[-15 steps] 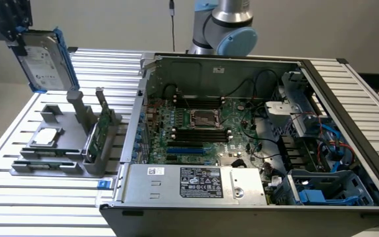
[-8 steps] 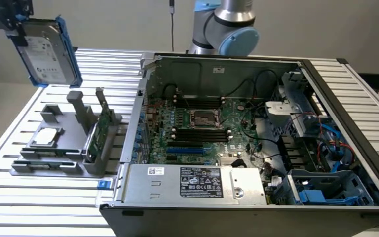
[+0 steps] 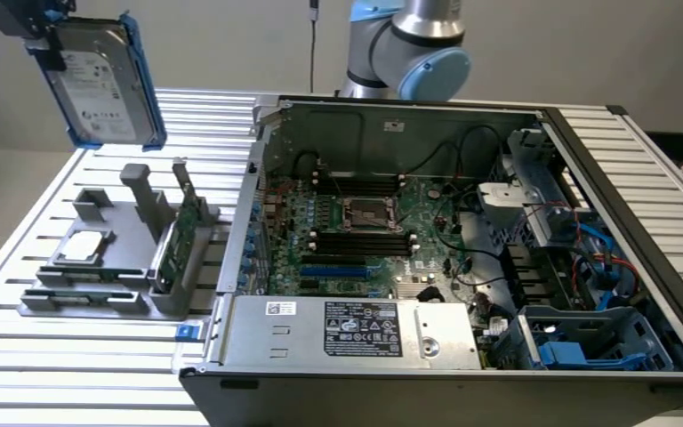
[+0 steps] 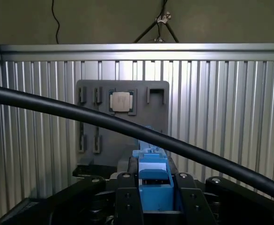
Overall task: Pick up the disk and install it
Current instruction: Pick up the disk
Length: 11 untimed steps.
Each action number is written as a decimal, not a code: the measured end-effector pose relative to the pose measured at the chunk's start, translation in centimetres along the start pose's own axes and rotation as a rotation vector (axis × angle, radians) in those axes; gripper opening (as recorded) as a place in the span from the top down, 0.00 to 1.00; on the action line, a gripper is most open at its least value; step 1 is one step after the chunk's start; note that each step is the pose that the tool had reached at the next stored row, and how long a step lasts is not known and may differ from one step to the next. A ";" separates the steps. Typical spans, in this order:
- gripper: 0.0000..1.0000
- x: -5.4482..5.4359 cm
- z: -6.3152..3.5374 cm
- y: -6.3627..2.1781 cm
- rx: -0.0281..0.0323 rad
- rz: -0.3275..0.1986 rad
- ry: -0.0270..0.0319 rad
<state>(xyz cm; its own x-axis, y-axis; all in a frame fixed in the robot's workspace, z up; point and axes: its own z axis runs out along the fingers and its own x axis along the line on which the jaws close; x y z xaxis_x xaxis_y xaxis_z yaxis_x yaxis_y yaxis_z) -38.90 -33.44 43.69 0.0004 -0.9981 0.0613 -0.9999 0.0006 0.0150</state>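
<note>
We see the claw (image 3: 49, 43) clamped on the disk (image 3: 99, 80) by its blue rail. It holds the disk upright in the air over the table's (image 3: 33, 356) far corner on the exterior view's left, above the grey holder (image 3: 140, 191) and well apart from the open computer case (image 3: 437, 249).

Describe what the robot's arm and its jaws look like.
The arm is a round silver-grey tube, with joints capped in light blue. The jaws are matt black blocks on a black body, dotted with round bolt heads. A thick black cable runs past them.
</note>
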 end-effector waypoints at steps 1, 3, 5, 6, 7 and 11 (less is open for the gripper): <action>0.67 0.2 -0.30 -0.43 -0.0001 0.000 -0.0009; 0.67 0.5 -0.82 -1.20 0.0001 0.000 -0.0026; 0.67 0.8 -1.35 -1.99 0.0000 0.000 -0.0042; 0.67 0.9 -1.60 -2.36 -0.0001 0.000 -0.0048; 0.67 1.1 -1.87 -2.77 0.0001 0.000 -0.0056; 0.67 1.8 -2.76 -4.22 0.0000 0.000 -0.0077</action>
<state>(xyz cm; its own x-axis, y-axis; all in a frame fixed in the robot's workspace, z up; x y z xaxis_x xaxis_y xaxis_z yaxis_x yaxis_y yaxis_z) -34.64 -35.10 46.49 0.0006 -0.9986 0.0536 -0.9999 0.0002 0.0150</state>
